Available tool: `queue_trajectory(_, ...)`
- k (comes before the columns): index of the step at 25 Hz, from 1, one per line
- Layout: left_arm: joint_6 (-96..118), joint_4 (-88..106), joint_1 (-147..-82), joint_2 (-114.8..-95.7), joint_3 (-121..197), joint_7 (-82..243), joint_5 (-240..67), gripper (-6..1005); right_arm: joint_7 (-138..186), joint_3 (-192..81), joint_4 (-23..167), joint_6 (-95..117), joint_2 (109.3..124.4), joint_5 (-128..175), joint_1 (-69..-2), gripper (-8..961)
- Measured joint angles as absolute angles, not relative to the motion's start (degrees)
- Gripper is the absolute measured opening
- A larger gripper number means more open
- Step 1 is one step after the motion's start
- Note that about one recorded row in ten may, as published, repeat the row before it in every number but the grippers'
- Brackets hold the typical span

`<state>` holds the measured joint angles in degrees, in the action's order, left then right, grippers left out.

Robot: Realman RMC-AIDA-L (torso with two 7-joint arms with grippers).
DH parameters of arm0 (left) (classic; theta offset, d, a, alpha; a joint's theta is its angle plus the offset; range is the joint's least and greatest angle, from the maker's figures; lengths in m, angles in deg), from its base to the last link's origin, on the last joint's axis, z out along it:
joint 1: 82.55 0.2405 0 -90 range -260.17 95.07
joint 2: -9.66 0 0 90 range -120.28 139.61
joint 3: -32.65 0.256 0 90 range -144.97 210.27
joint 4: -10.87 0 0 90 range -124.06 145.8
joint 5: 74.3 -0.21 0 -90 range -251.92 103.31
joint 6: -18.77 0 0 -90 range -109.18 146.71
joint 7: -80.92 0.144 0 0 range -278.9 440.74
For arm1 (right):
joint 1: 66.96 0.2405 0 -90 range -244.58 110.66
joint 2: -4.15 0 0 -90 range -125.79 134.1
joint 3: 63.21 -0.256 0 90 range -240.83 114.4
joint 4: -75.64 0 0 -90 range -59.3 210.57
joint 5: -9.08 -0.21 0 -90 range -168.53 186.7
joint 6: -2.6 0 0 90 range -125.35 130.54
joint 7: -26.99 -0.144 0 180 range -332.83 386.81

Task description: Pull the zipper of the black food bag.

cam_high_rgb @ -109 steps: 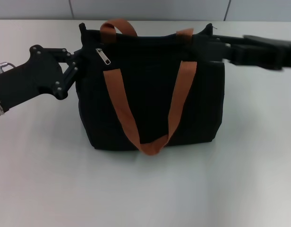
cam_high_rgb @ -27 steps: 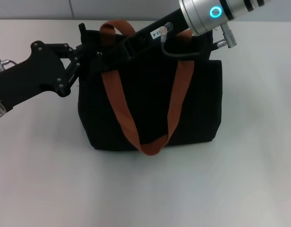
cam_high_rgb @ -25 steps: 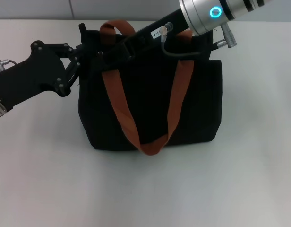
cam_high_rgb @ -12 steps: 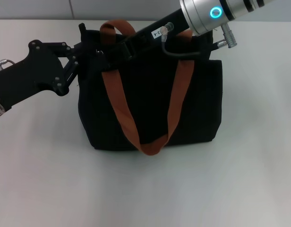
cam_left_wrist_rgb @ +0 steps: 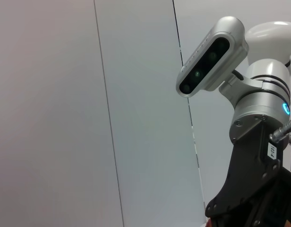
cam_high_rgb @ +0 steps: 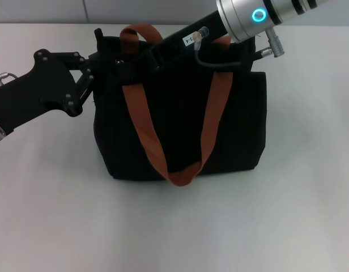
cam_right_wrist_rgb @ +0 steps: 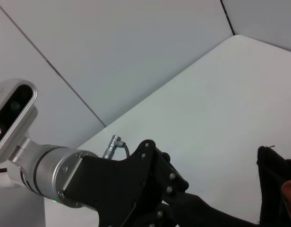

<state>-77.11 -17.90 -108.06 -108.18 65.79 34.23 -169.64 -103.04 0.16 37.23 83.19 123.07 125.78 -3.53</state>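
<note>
The black food bag point(cam_high_rgb: 180, 122) stands upright mid-table, its orange-brown straps point(cam_high_rgb: 141, 127) hanging down the front. My left gripper point(cam_high_rgb: 96, 71) is at the bag's upper left corner, closed on the fabric edge there. My right arm point(cam_high_rgb: 242, 17) reaches across the bag's top from the right, and my right gripper point(cam_high_rgb: 125, 66) sits on the zip line near the upper left corner. The zipper pull is hidden under the right gripper. In the right wrist view a corner of the bag point(cam_right_wrist_rgb: 274, 182) shows beside the left arm's gripper point(cam_right_wrist_rgb: 157, 189).
The white table point(cam_high_rgb: 248, 226) lies bare in front of the bag and on both sides. A grey panelled wall point(cam_high_rgb: 180, 10) runs behind it. The left wrist view shows the right arm point(cam_left_wrist_rgb: 259, 142) against that wall.
My right arm came in over the bag's top and covered the zipper pull. The right gripper moved far to the left and down, and the left gripper barely moved.
</note>
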Motion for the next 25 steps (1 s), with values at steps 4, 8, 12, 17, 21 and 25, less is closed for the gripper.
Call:
queue_trajectory(4,-77.27,-17.91,-108.0,-108.22,65.79,34.25,-169.65,34,-103.04,0.19,37.23,83.16,123.11,125.81,-3.46,151)
queue_trajectory(8,-77.65,-17.9,-107.94,-108.21,65.78,34.25,-169.64,34,-103.04,0.25,37.17,82.89,123.14,125.81,-3.45,152)
queue_trajectory(12,-77.78,-17.92,-107.94,-108.2,65.78,34.25,-169.66,34,-102.99,0.26,37.14,82.5,123.29,125.81,-3.46,119)
queue_trajectory(17,-77.83,-17.94,-107.92,-108.19,65.78,34.26,-169.64,34,-102.92,0.26,35.8,82.47,123.34,125.58,-4.23,27)
queue_trajectory(21,-77.86,-17.96,-107.84,-108.19,65.7,34.25,-169.36,35,-104.04,0.32,34.7,82.79,123.34,125.82,-4.49,-2)
queue_trajectory(25,-77.86,-17.96,-107.63,-108.18,65.63,34.25,-168.91,35,-105.77,1.31,33.36,82.82,123.33,126.43,-4.83,-2)
